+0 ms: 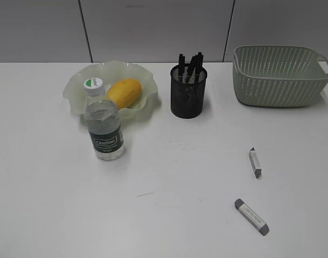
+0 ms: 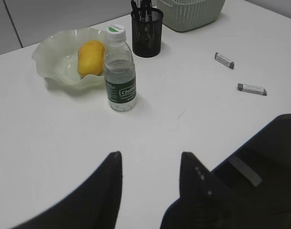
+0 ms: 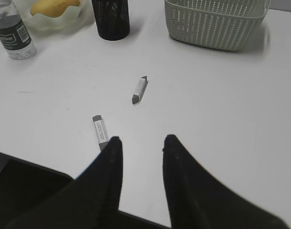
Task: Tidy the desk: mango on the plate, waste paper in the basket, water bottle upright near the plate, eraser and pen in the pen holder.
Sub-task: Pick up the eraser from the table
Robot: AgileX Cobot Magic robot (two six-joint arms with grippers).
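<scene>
Resting smooth oval mango (image 1: 124,92) in ruffled plate (image 1: 78,86) | both end effectors part-open, empty

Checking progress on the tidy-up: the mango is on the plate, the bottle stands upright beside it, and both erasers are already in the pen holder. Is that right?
Not quite. Both erasers lie on the desk, not in the pen holder, as the exterior view shows. The mango is on the plate and the bottle stands upright beside it.

office/lab | white desk (image 1: 56,215) | grey panel wall (image 1: 153,27) | pen holder (image 1: 188,99)
</scene>
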